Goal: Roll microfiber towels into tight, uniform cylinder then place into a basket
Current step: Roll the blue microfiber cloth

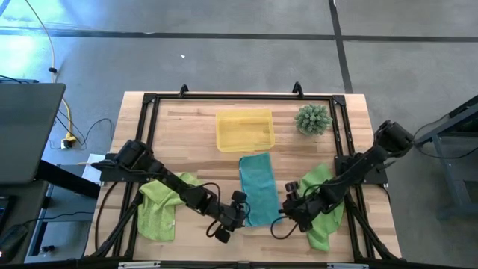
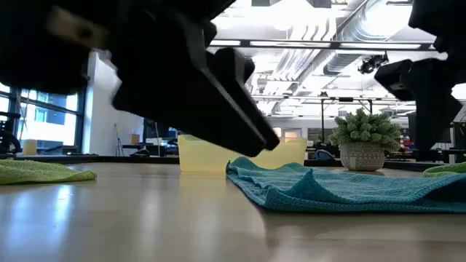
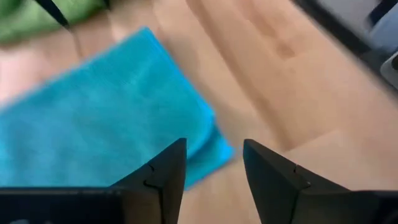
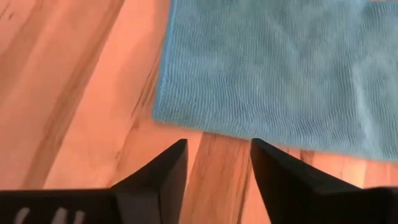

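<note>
A teal microfiber towel [image 1: 258, 187] lies spread flat at the table's middle, its far end close to the yellow basket [image 1: 245, 129]. My left gripper [image 1: 236, 214] hovers open at the towel's near left corner [image 3: 211, 146], with nothing between its fingers. My right gripper [image 1: 288, 203] hovers open just off the towel's right edge [image 4: 186, 121], also touching nothing. One lime-green towel [image 1: 158, 205] lies crumpled under the left arm. Another [image 1: 323, 205] lies under the right arm.
A spiky green potted plant [image 1: 313, 119] stands at the far right, beside the basket. A black frame [image 1: 149, 101] runs around the tabletop's edges. Bare wood shows between the teal towel and each green towel, and along the near edge.
</note>
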Controlling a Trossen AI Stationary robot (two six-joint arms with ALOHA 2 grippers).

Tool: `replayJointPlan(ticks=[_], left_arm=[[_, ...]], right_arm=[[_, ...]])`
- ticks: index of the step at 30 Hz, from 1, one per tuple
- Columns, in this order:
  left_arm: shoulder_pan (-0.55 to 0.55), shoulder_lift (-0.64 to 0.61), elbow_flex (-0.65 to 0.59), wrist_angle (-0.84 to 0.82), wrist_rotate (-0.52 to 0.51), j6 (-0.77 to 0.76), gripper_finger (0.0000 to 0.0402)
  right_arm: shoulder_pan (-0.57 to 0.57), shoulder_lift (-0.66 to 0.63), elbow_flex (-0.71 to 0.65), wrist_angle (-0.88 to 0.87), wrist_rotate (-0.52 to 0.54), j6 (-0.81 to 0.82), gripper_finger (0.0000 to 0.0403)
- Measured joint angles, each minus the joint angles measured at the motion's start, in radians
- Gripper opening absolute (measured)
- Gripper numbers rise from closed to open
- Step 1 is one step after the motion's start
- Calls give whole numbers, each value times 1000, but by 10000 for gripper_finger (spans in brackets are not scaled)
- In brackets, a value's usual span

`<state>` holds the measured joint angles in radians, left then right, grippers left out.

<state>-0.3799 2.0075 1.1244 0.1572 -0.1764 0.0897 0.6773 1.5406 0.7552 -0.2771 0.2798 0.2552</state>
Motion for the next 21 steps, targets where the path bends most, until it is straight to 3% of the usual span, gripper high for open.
replayJointPlan(ticks=[4, 9, 14, 21], left_arm=[[0, 0, 0, -14, -60, 111, 154], [-1, 0, 0, -3, -181, 47, 154], [-4, 0, 0, 10, -198, -78, 154], [-18, 0, 12, 48, -195, -113, 154]], right_arm=[[0, 10, -41, 69, 10, -80, 194], [-5, 10, -51, 42, 55, -91, 197], [32, 10, -51, 39, -121, 109, 197], [68, 10, -51, 145, -131, -9, 197]])
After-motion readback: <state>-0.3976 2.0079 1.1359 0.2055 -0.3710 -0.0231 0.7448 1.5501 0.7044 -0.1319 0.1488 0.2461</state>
